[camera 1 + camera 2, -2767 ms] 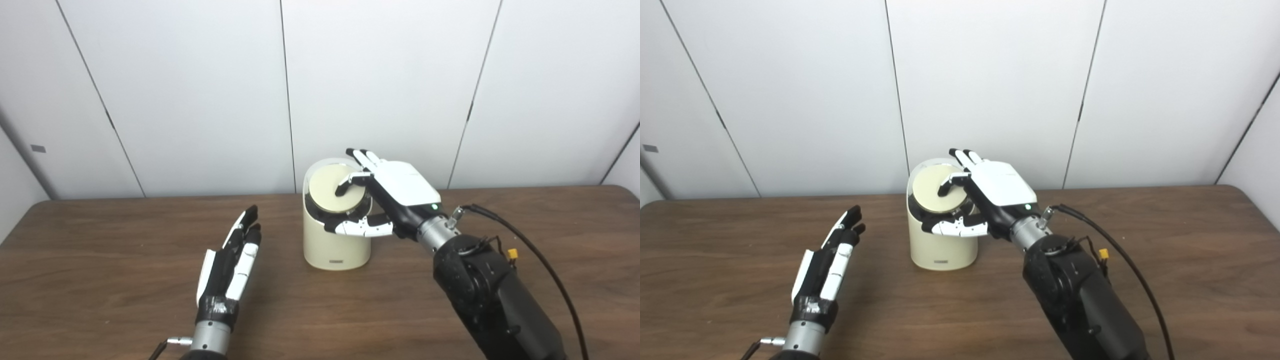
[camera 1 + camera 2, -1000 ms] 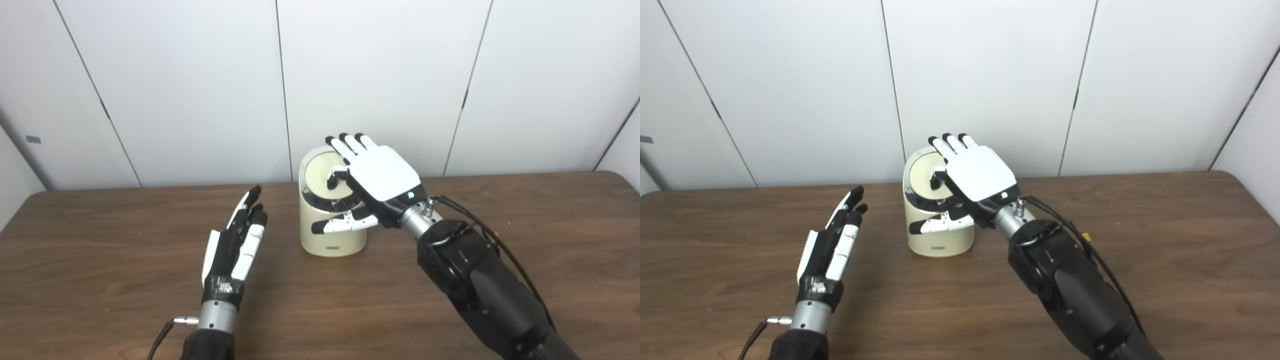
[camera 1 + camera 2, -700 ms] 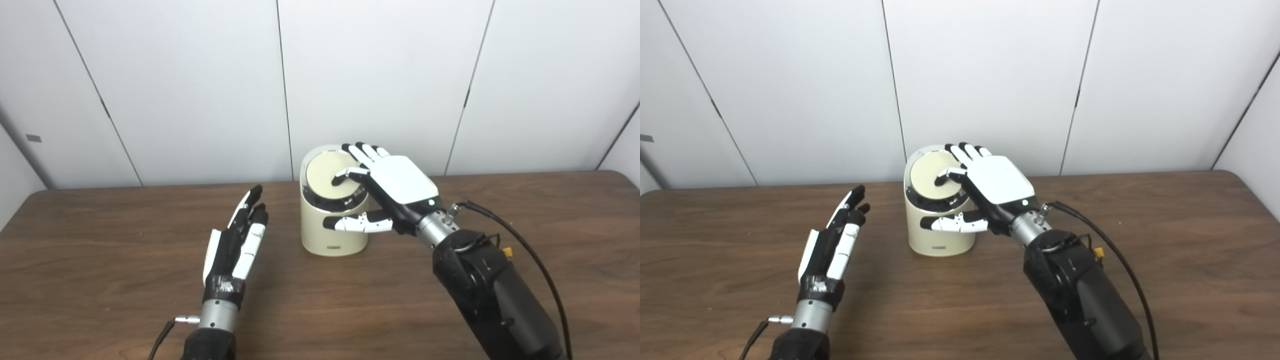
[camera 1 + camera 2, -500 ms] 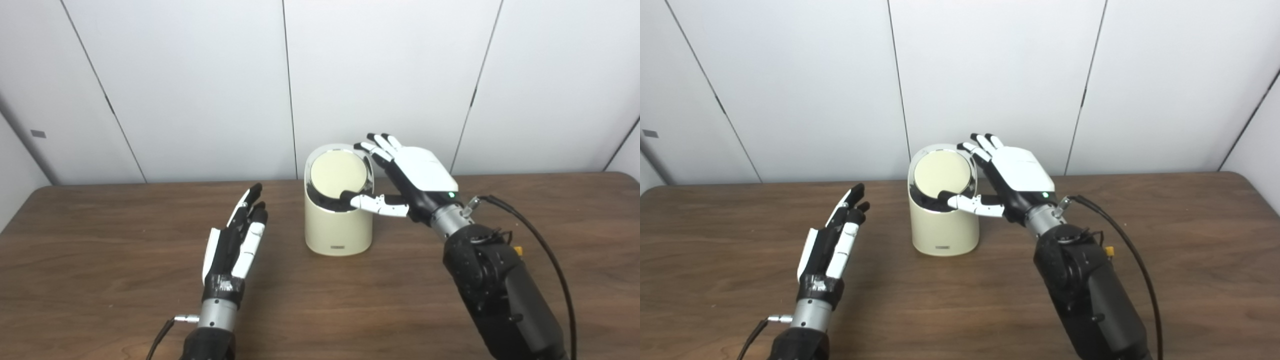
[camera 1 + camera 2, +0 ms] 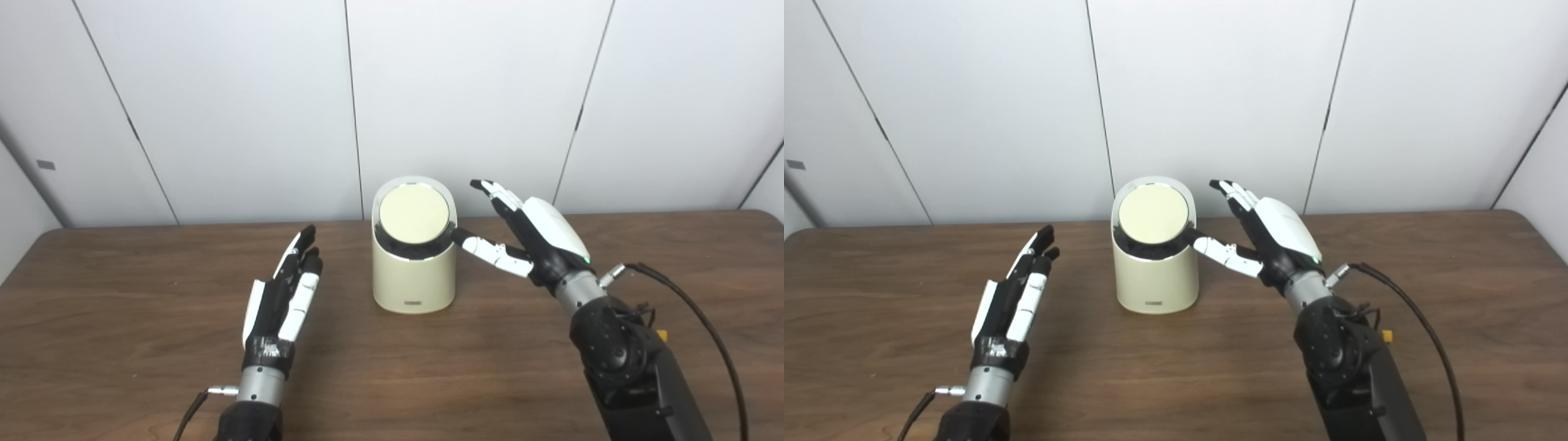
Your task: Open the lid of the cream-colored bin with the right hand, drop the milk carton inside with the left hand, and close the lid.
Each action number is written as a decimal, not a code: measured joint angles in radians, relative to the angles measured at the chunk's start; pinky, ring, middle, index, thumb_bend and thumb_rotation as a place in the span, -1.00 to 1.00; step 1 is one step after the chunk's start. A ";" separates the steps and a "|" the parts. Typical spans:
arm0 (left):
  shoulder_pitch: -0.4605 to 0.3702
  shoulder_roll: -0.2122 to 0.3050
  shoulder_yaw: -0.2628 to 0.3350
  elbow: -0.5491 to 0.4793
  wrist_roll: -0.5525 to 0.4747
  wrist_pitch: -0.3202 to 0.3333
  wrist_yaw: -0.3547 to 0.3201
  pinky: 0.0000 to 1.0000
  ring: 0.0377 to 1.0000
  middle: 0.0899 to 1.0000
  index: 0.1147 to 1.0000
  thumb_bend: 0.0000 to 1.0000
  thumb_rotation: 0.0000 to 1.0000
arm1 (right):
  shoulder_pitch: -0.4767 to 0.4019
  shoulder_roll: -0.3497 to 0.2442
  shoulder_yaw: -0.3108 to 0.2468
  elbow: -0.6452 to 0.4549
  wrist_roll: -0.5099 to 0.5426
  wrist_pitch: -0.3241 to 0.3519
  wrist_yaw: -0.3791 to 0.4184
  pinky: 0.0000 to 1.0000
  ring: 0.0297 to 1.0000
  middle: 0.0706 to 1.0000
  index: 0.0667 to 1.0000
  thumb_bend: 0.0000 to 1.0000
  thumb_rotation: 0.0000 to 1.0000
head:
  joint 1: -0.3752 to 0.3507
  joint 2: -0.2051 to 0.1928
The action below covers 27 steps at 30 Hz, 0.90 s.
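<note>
On the brown wooden table point(image 5: 122, 343) before white wall panels, the right hand point(image 5: 539, 236) hangs spread and empty, thumb tip at the rim of the cream-colored bin point(image 5: 414, 278), whose round lid point(image 5: 414, 214) sits shut, while the left hand point(image 5: 283, 294) waits flat-fingered, holding nothing, well left of it.

Cream-colored bin point(image 5: 414, 278) is shown with its round lid point(image 5: 413, 215) closed. Right hand point(image 5: 534, 237) is held spread just beside it, thumb tip at its rim; left hand point(image 5: 283, 298) is held flat, apart to its left.
</note>
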 measured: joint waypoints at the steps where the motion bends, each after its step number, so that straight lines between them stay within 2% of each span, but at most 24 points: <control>1: 0.000 0.008 0.001 -0.001 0.000 0.005 -0.001 0.91 0.87 0.91 0.96 0.37 0.74 | 0.013 0.003 -0.015 0.004 0.023 0.000 -0.007 0.64 0.84 0.91 0.94 -0.02 0.77 | 0.000 0.000; 5: 0.014 0.038 0.017 -0.012 -0.004 0.025 -0.005 0.89 0.88 0.92 0.95 0.38 0.71 | 0.074 0.005 -0.054 0.011 0.098 0.006 -0.032 0.67 0.82 0.90 0.92 0.05 0.98 | -0.002 0.003; 11: 0.057 0.058 0.038 -0.034 -0.016 0.036 -0.018 0.91 0.91 0.94 0.96 0.34 0.71 | 0.164 0.016 -0.086 0.010 0.238 -0.003 -0.052 0.74 0.84 0.87 0.87 0.08 1.00 | -0.012 0.009; 14: 0.086 0.070 0.046 -0.036 -0.025 0.037 -0.029 0.97 0.95 0.96 0.98 0.34 0.69 | 0.202 0.037 -0.104 0.004 0.309 -0.005 -0.074 0.69 0.83 0.87 0.87 0.16 1.00 | -0.018 0.014; 19: 0.134 0.083 0.066 -0.038 -0.045 0.037 -0.036 0.98 0.94 0.95 0.98 0.34 0.67 | 0.263 0.067 -0.129 -0.003 0.382 -0.004 -0.118 0.74 0.86 0.89 0.89 0.30 1.00 | -0.025 0.017; 23: 0.164 0.088 0.082 -0.038 -0.061 0.036 -0.039 0.95 0.95 0.97 1.00 0.30 0.64 | 0.297 0.073 -0.136 -0.002 0.421 -0.040 -0.151 0.79 0.89 0.91 0.91 0.28 1.00 | -0.028 0.020; 27: 0.185 0.088 0.086 -0.038 -0.071 0.022 -0.039 0.98 0.97 0.99 1.00 0.25 0.66 | 0.334 0.074 -0.148 0.012 0.454 -0.114 -0.189 0.75 0.85 0.89 0.90 0.20 0.94 | -0.032 0.025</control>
